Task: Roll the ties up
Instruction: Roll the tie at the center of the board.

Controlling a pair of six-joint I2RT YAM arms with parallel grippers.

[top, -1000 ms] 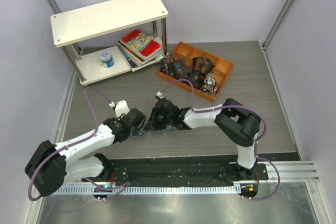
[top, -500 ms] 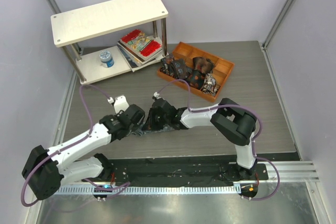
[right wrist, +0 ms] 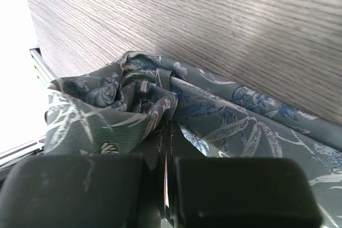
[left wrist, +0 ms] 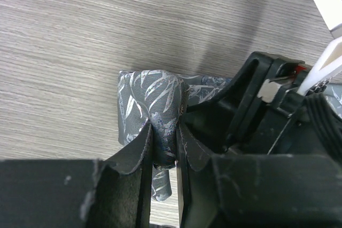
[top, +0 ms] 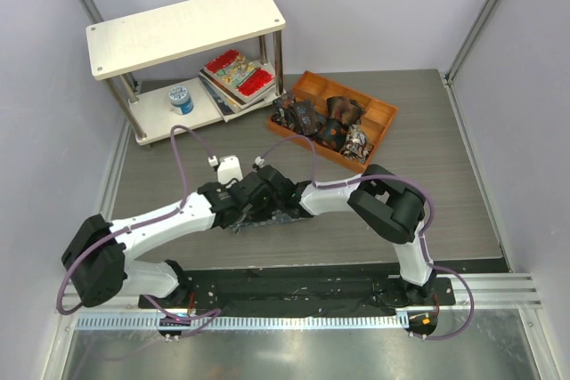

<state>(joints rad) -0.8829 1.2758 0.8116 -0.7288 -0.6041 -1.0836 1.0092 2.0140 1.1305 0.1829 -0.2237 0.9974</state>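
Note:
A grey-blue tie [top: 283, 217] with a pale leaf print lies on the table's middle, partly bunched. My left gripper [top: 246, 200] is shut on an upright fold of the tie [left wrist: 155, 97]; the fabric is pinched between its pads [left wrist: 136, 150]. My right gripper [top: 266, 190] is shut on the bunched cloth [right wrist: 107, 105], and the flat length of the tie runs off to the right. The two grippers are close together over the tie; the right gripper's black body [left wrist: 251, 105] shows in the left wrist view. Small dark rolled ties [top: 331, 122] sit in the orange tray [top: 380, 112].
A white two-level shelf [top: 183, 28] stands at the back left, with red-patterned books [top: 237, 75] and a blue-white spool [top: 181, 98] on its lower level. The orange tray is at the back, right of centre.
My left gripper has swung right and forward to meet the right gripper over the tie. The right gripper has shifted a little left, and the tie is more bunched between them.

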